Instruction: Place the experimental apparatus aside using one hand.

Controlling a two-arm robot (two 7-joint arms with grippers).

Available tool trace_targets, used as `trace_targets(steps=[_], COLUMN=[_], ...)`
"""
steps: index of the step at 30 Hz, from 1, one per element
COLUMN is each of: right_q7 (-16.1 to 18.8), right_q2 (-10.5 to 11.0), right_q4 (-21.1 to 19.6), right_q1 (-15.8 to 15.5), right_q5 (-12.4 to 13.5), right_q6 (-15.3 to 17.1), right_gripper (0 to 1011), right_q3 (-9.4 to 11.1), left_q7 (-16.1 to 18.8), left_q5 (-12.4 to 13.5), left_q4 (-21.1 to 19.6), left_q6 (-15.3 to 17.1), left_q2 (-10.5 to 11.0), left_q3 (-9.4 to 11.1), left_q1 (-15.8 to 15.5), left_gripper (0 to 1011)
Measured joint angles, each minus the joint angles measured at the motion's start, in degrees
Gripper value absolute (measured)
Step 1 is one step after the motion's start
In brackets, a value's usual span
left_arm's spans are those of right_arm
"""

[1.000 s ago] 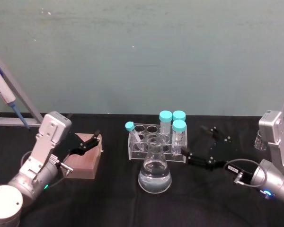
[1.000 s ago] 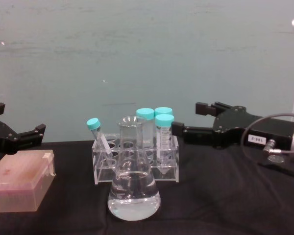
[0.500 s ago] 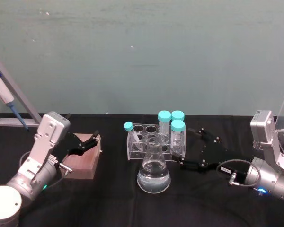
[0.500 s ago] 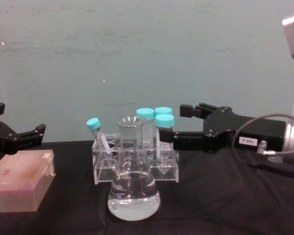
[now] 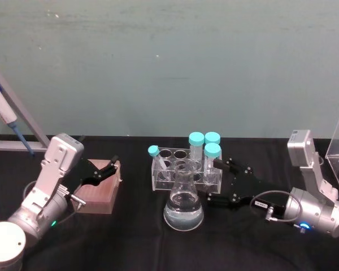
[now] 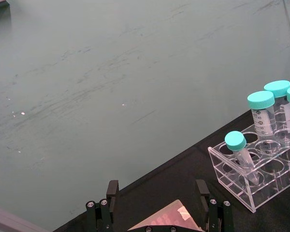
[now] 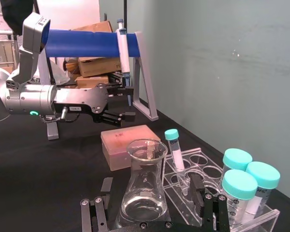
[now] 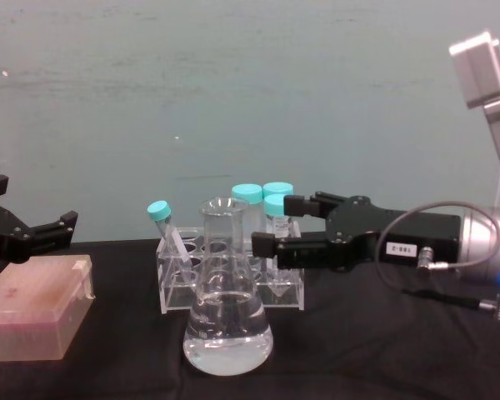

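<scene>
While right gripper (image 5: 212, 181) gapes: four tubes (image 5: 197, 148), one flask (image 5: 184, 209).

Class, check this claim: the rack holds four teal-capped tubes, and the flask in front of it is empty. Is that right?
Not quite: the chest view shows clear liquid in the flask. The rack behind it does hold four teal-capped tubes.

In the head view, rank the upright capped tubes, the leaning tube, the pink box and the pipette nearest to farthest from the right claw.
From the right claw:
1. Upright capped tubes, at the rack's right end.
2. Leaning tube, rack's left end.
3. Pink box, on the left.
4. Pipette, far left.
</scene>
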Motion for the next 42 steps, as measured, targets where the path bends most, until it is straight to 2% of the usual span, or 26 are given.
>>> trace_targets(steps=[7,14,26,42], right_q7=[0.87,0.97,-0.26,-0.78], right_q2=[-1.20,-1.85,-3.22,-5.24], right_q4=[3.26,4.77,8.04,11.71], right_q1=[2.15,3.35,5.70,7.94], right_q5=[0.69,1.04,1.64,1.62], right_q6=[0.09,-0.36,-1.51,-2.41], right_gripper=[1003,1003,1003,1003], right_q3=[-1.80,-2.99,-5.10,-6.70], left_q7=[0.00,0.00,0.00,0.00], left_q5=[0.00,0.00,0.00,0.00], left_q4=[0.00,0.00,0.00,0.00], left_q6=[0.00,0.00,0.00,0.00], left_q2=[0.00,0.00,0.00,0.00], left_q3=[0.00,0.00,0.00,0.00], left_q1=[0.00,0.00,0.00,0.00], left_gripper=[1000,1000,1000,1000])
